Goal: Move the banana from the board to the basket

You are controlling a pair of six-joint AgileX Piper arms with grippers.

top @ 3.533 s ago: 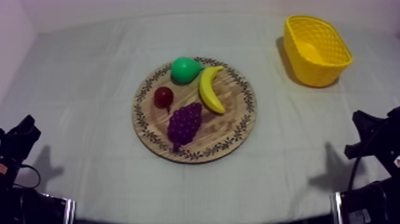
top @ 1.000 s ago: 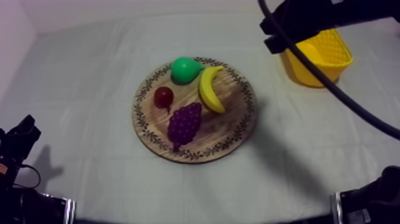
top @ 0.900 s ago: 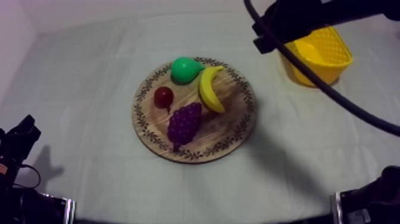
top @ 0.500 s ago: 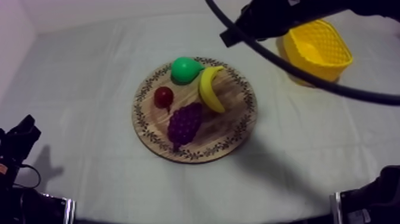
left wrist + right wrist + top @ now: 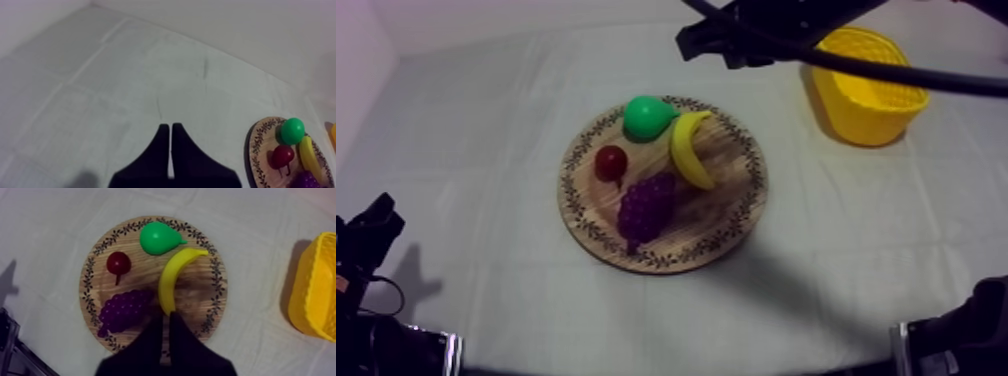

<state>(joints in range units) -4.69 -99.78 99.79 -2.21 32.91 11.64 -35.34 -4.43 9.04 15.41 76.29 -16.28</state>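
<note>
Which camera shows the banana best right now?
The right wrist view: it looks straight down on the whole banana, lying on the wooden board beside the pear and grapes. The top view shows it whole too, but slanted and farther off. The left wrist view shows a thin strip.

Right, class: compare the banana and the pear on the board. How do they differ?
Colour: the banana is yellow, the pear green. Shape: the banana is long and curved, the pear plump with a tapered end. Place: the pear sits at the rim of the board, while the banana runs from the rim in toward the middle. Both are toy fruit lying side by side on the board.
</note>
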